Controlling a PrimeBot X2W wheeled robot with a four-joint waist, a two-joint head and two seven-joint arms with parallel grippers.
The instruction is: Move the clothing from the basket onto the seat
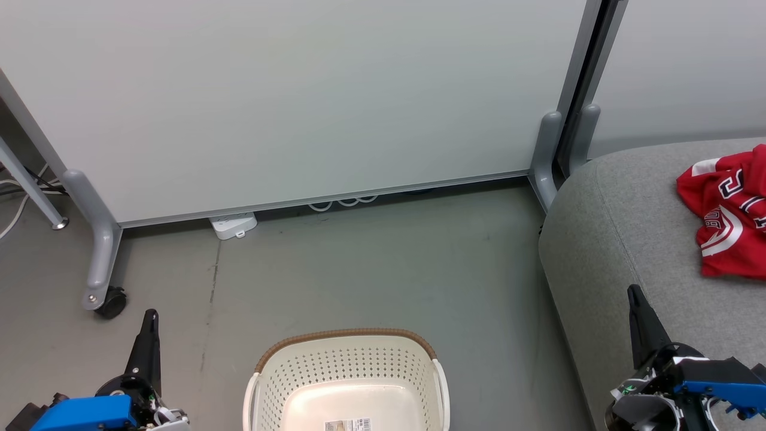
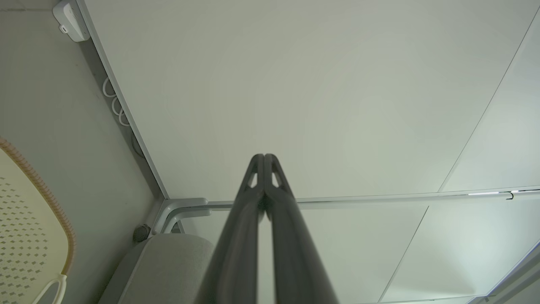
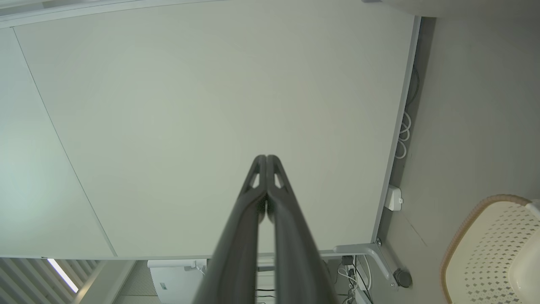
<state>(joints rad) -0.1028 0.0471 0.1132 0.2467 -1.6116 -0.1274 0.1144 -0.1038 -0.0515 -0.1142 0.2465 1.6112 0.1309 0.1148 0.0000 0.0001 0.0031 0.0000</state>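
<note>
You have the clothing (image 1: 727, 215) lying crumpled on the seat (image 1: 604, 239), at the right; its black, white-outlined lettering is folded over, so you can make out only fragments, not a whole word. The basket (image 1: 347, 334) stands on the floor (image 1: 389, 269) between your arms, with a barcode sticker (image 1: 347, 425) on its bottom whose print is too small to read. Your left fingers (image 1: 149, 320) and right fingers (image 1: 634, 296) are both pressed together, tips touching, gripping nothing, and they point toward the pale panel (image 1: 299, 90) ahead
</note>
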